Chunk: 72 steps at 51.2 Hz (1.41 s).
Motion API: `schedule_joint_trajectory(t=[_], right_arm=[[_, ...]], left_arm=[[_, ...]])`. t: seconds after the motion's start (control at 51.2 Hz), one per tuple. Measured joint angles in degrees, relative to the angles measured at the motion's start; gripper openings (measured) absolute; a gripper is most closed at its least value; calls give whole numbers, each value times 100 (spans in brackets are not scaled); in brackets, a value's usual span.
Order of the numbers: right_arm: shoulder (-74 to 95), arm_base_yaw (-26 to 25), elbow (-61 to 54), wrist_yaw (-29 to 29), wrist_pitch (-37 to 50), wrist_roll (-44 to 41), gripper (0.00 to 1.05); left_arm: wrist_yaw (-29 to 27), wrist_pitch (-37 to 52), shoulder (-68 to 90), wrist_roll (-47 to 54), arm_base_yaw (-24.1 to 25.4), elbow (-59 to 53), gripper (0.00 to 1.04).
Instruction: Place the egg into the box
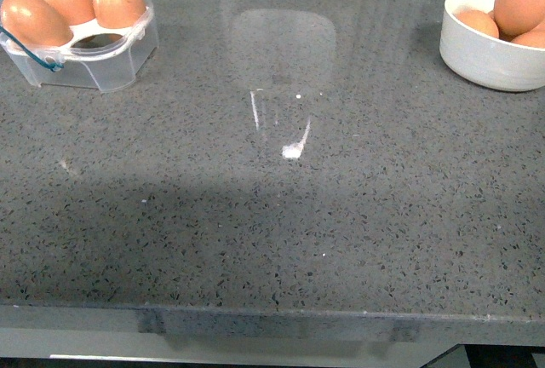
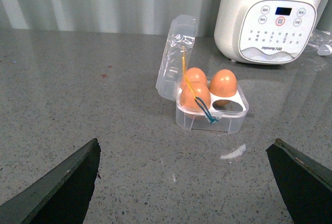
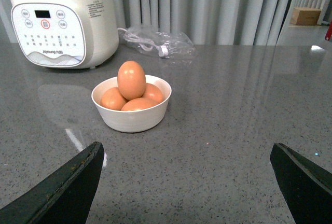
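Observation:
The clear box [image 1: 100, 63] stands at the far left of the grey counter, lid open, with three brown eggs in its white tray and one cell empty [image 2: 230, 107]. In the left wrist view the box [image 2: 208, 120] lies ahead of my open left gripper [image 2: 187, 182], well apart from it. A white bowl [image 3: 132, 117] holds several brown eggs, the topmost egg [image 3: 131, 79] sitting upright on the pile. My right gripper [image 3: 187, 182] is open and empty, some way short of the bowl. Neither arm shows in the front view.
A white kitchen appliance [image 3: 62, 22] stands at the back of the counter between box and bowl. A crumpled clear bag with a cable [image 3: 155, 42] lies behind the bowl. The counter's front edge [image 1: 272, 313] runs across the bottom of the front view.

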Motion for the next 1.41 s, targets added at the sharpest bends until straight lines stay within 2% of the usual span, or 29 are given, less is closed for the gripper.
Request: schedule_joint_trajectory(t=[1.133, 1.153, 1.192, 1.231, 1.27, 1.368, 1.407], right_arm=[[0, 0, 0, 4, -2, 0, 98], [24, 15, 7, 37, -33, 31, 98], [407, 271, 302, 833, -680, 634, 98], [1169, 413, 625, 1360, -892, 1322, 98], [1620, 372, 776, 1250, -710, 1709, 98], [2859, -57, 1185, 111, 315, 1993, 98], [3158, -164, 1285, -179, 614, 1958, 98]], left_arm=[[0, 0, 0, 0, 0, 0, 98], [0, 0, 0, 0, 0, 0, 98], [0, 0, 0, 2, 0, 0, 98], [-7, 0, 0, 0, 0, 0, 98], [2, 0, 0, 0, 0, 0, 98], [0, 0, 0, 0, 0, 0, 98], [-2, 0, 0, 2, 0, 0, 98]])
